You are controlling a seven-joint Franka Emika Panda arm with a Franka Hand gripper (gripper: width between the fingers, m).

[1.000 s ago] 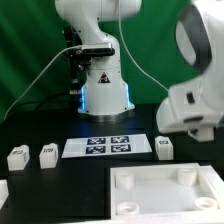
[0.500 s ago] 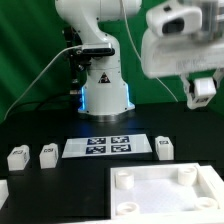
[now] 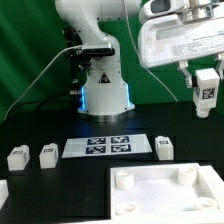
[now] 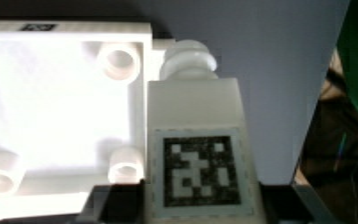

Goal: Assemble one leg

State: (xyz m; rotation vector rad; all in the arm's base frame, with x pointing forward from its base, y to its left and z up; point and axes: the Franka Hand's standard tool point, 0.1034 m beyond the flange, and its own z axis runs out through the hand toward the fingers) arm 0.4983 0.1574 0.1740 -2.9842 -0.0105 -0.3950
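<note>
My gripper point(image 3: 205, 95) is high at the exterior view's right, shut on a white leg point(image 3: 206, 90) with a black-and-white tag. It hangs well above the table. In the wrist view the held leg point(image 4: 197, 140) fills the middle between the dark fingers point(image 4: 114, 205), tag facing the camera, its round peg end pointing away. Below it lies the large white square panel point(image 4: 43, 95) with raised corner posts; the panel also shows in the exterior view point(image 3: 165, 195). Three more legs stand on the table: two at the left point(image 3: 17, 157) point(image 3: 47, 154) and one right of the marker board point(image 3: 164, 147).
The marker board point(image 3: 107, 146) lies flat in the middle of the black table. The robot's white base point(image 3: 105, 92) stands behind it, with cables at its left. A small white part point(image 3: 3, 190) peeks in at the left edge.
The gripper has risen with the leg in it; one second ago it was lower, near the table at the right.
</note>
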